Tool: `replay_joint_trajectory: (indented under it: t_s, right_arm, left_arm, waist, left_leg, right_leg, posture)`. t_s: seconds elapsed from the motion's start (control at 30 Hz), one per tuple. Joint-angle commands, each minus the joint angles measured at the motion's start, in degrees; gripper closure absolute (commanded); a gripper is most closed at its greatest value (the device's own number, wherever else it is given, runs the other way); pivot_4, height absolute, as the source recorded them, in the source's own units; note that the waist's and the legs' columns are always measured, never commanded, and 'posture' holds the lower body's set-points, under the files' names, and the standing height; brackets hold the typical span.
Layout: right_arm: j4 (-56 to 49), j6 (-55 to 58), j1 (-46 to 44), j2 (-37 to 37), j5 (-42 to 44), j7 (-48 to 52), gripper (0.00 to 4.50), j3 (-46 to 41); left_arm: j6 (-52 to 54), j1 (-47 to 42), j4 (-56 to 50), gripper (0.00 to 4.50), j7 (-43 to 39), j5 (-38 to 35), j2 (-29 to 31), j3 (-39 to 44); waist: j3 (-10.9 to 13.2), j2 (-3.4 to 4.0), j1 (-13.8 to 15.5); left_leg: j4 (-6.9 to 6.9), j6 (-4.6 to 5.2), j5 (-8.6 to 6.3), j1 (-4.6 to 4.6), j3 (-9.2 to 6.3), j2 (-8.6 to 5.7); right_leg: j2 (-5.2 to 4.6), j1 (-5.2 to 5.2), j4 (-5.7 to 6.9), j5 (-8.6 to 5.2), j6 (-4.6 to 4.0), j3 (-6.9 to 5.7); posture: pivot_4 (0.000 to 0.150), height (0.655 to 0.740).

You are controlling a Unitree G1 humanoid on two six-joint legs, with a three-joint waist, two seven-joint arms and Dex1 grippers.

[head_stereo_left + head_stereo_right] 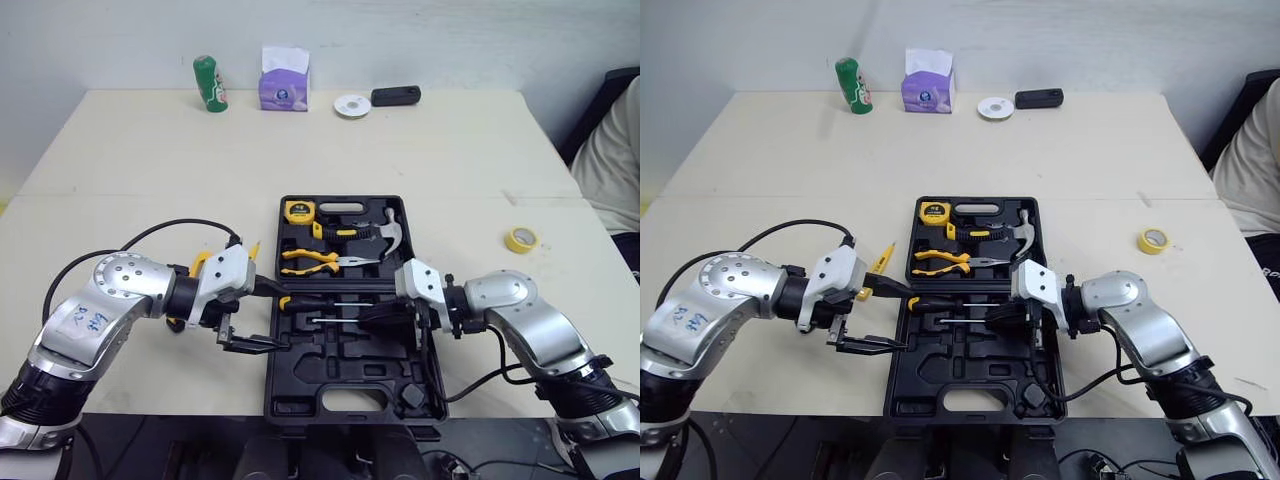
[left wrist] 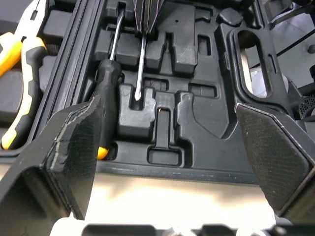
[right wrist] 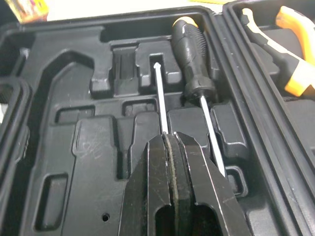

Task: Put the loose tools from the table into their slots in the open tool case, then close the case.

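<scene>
The black tool case (image 1: 350, 400) lies open at the table's near edge. Its far half holds a tape measure (image 1: 298, 210), yellow-handled pliers (image 1: 315, 260) and a hammer (image 1: 375, 232). A black-handled screwdriver (image 1: 320, 300) lies in a slot of the near half. Beside it, my right gripper (image 1: 385, 318) is shut on a thin-shafted screwdriver (image 3: 160, 98), whose tip rests over a slot. My left gripper (image 1: 262, 315) is open at the case's left edge, one finger (image 2: 78, 142) close to the slotted screwdriver's handle (image 2: 108, 93). A yellow tool (image 1: 883, 258) lies on the table, partly hidden by my left wrist.
At the far edge stand a green can (image 1: 210, 83), a tissue box (image 1: 285, 78), a white disc (image 1: 352, 105) and a black device (image 1: 395, 95). A yellow tape roll (image 1: 521, 239) lies right of the case. A person's arm (image 1: 615, 160) shows at the right edge.
</scene>
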Motion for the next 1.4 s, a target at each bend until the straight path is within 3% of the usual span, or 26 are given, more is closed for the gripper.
replay_joint_trajectory:
  t_s: [0.03, 0.27, 0.47, 0.67, 0.83, 0.93, 1.1, 1.17, 1.4]
  right_arm:
    - [5.9, -1.1, 2.6, -3.0, -10.1, -1.3, 4.45, 6.4]
    - [8.5, -0.5, 3.7, -1.3, -11.2, -4.3, 4.45, 7.1]
    - [6.2, 1.8, 5.0, -0.4, -7.0, -4.7, 4.45, 4.2]
    - [-0.2, 7.7, 5.5, 0.8, 3.1, -5.0, 4.45, -3.6]
    - [-4.5, 13.2, 7.2, -2.2, 12.0, -6.1, 4.45, -15.2]
    - [-4.4, 14.7, 8.4, -4.5, 13.9, -6.2, 3.50, -20.1]
    - [4.2, 13.9, 14.6, -13.1, 13.9, -4.8, 0.83, -34.2]
    - [7.6, 12.8, 16.5, -15.2, 13.4, -4.5, 0.05, -37.7]
    - [25.8, 4.6, 19.4, -20.7, 7.4, -7.5, 0.05, -45.7]
  left_arm:
    - [-0.3, -0.6, -1.4, 0.00, 0.1, -0.1, 0.1, 0.1]
    - [-0.4, -0.7, -1.4, 0.00, 0.1, 0.2, 0.0, -0.1]
    - [-0.3, -0.7, -1.1, 0.00, 0.3, 0.2, -0.3, -0.2]
    - [0.1, 0.3, -0.4, 0.00, 1.5, -0.4, -0.8, 1.4]
    - [2.9, 5.4, 1.2, 0.00, 4.3, -4.4, -1.1, 9.3]
    - [4.4, 8.9, 1.8, 0.00, 5.5, -6.3, -0.8, 14.2]
    - [2.7, 20.3, 13.0, 0.00, 5.7, -4.8, 2.9, 30.9]
    - [-0.8, 23.8, 18.4, 0.00, 5.1, -2.2, 5.0, 34.5]
    - [-10.2, 25.7, 39.8, 0.00, 8.1, 3.0, 10.3, 45.2]
  waist:
    - [-0.1, -0.12, 0.0]
    - [-0.8, -1.13, 0.0]
    - [-1.1, -0.91, 0.1]
    - [-0.9, -0.61, 0.3]
    - [-0.8, -0.30, 0.3]
    - [-0.6, -0.14, 0.1]
    - [-0.6, -0.02, 0.1]
    - [-0.5, 0.02, 0.1]
    - [-0.5, 0.11, 0.1]
  left_leg:
    - [0.00, -0.02, -0.02, 0.09, -0.03, 0.01]
    - [-0.04, -0.46, -0.49, 0.97, -0.13, 0.20]
    - [-0.04, -0.58, -0.56, 1.03, -0.22, 0.23]
    - [-0.06, -0.54, -0.56, 0.92, -0.23, 0.23]
    - [-0.05, -0.18, -0.38, 0.21, -0.23, 0.18]
    - [-0.05, -0.14, -0.31, -0.02, -0.21, 0.17]
    - [-0.07, -0.14, -0.31, -0.03, -0.18, 0.22]
    - [-0.07, -0.11, -0.34, -0.03, -0.13, 0.21]
    - [-0.10, -0.27, -0.62, -0.10, -0.09, 0.22]
  right_leg:
    - [-0.01, 0.11, -0.06, 0.00, 0.00, -0.01]
    - [-0.02, 0.98, -0.40, -0.09, -0.15, -0.01]
    - [-0.04, 1.07, -0.43, -0.11, -0.18, -0.02]
    - [-0.05, 0.98, -0.46, -0.11, -0.18, -0.04]
    - [-0.10, 0.25, -0.42, -0.09, -0.16, -0.06]
    - [-0.08, 0.04, -0.37, -0.09, -0.16, -0.16]
    - [-0.01, 0.04, -0.48, -0.11, -0.19, -0.20]
    - [-0.02, 0.01, -0.48, -0.11, -0.18, -0.19]
    - [-0.16, -0.18, -0.47, -0.11, -0.20, -0.11]
  posture:
    - [0.150, 0.7278]
    - [0.150, 0.7278]
    - [0.150, 0.7278]
    - [0.150, 0.7278]
    - [0.150, 0.7278]
    - [0.150, 0.7278]
    - [0.150, 0.7278]
    - [0.150, 0.7278]
    - [0.150, 0.7278]
